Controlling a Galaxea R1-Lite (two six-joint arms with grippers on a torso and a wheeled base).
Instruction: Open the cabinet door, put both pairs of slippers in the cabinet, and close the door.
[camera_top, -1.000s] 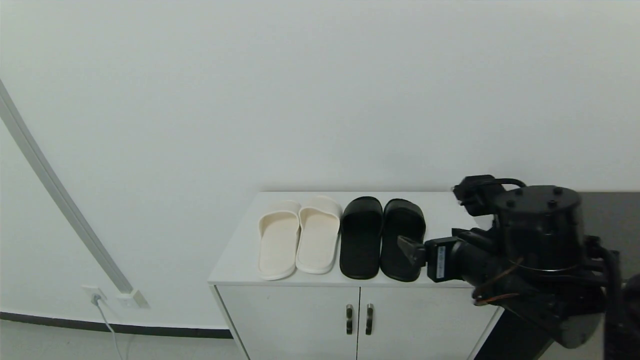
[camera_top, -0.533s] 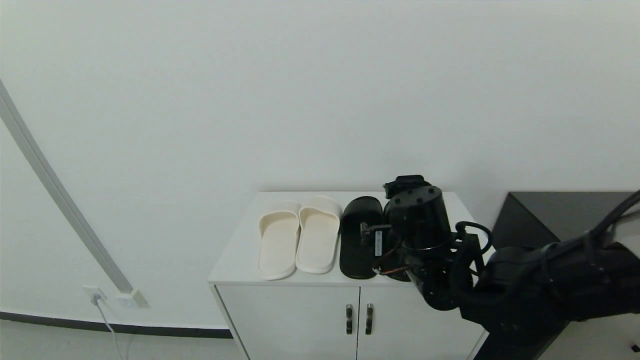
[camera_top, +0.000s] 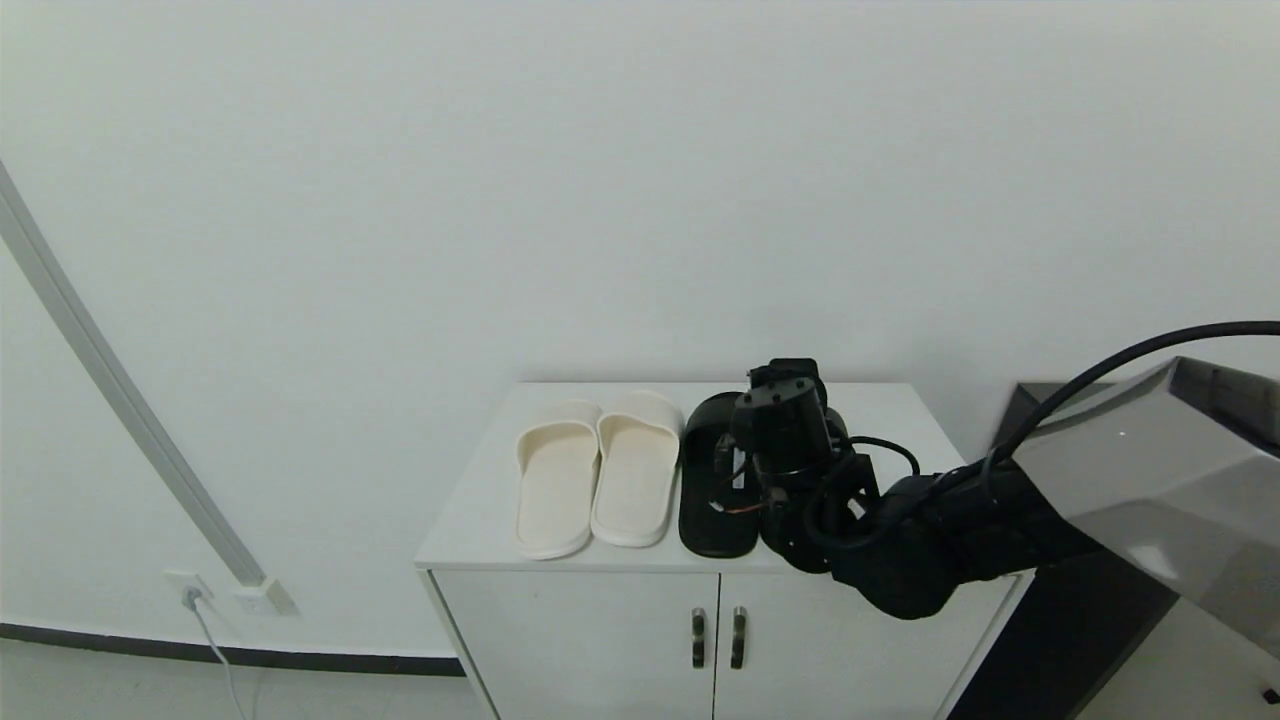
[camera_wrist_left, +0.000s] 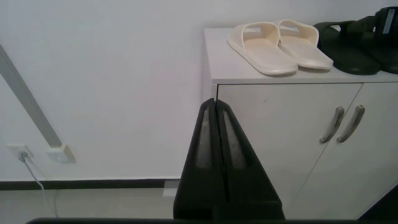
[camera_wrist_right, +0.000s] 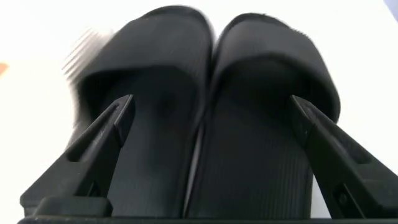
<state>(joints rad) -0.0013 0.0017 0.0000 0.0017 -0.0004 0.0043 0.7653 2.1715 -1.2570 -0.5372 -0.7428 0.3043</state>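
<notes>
Now my right jaws gape astride the black slippers, left jaws closed, doors unopened; next, squeeze both.

Head and left wrist views share the cabinet.

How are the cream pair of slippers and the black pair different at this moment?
Colour: the cream pair is pale, the black pair dark. Place: the cream pair lies toward the robot's left on the cabinet top, the black pair to its right. State: the right gripper is open at the black pair; the cream pair lies free. Both lie flat, side by side, toes toward the wall.
</notes>
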